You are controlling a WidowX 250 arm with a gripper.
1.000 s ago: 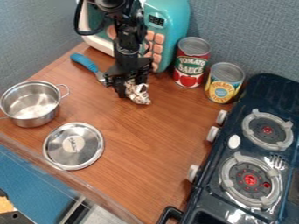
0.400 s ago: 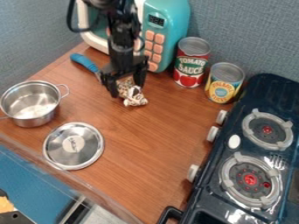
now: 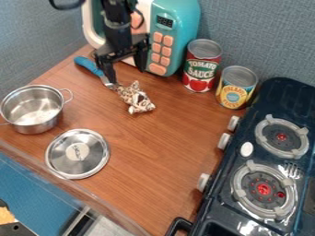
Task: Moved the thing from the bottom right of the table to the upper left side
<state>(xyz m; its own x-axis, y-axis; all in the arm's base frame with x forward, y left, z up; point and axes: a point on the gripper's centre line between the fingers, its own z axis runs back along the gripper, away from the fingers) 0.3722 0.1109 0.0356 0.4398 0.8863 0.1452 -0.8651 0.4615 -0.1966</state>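
1. One spotted toy, brown & white w/ a dark patch, lying on the wood tbl, upper L of middle as I look at it.
2. Robot's gripper: fingers spread wide, tips pointing down, gap btwn them easy to see.
3. Toy vs. gripper: toy's outside the grip, a bit nearer me than the fingertips & slightly off to the R. Its far end is just beside the L-hand tip (L as I see it); the rest slants away, near me & R. Can't tell if that tip touches the tbl.
4. Blue-handled utensil lies to the L, metal end pointing at the toy's far end, v. close. Can't tell if they touch.
5. Toy microwave stands behind the gripper, w/ orange-pink buttons.
6. Steel pot over on the L; its lid lies flat on the tbl, nearer me. Toy's btwn the pot & the cans, well apart from both.
7. Two cans upright at the back R: red-labelled can & yellow-labelled can, side by side.
8. Dark toy stove along the R, 2 grey burners on top, white knobs facing the tbl.
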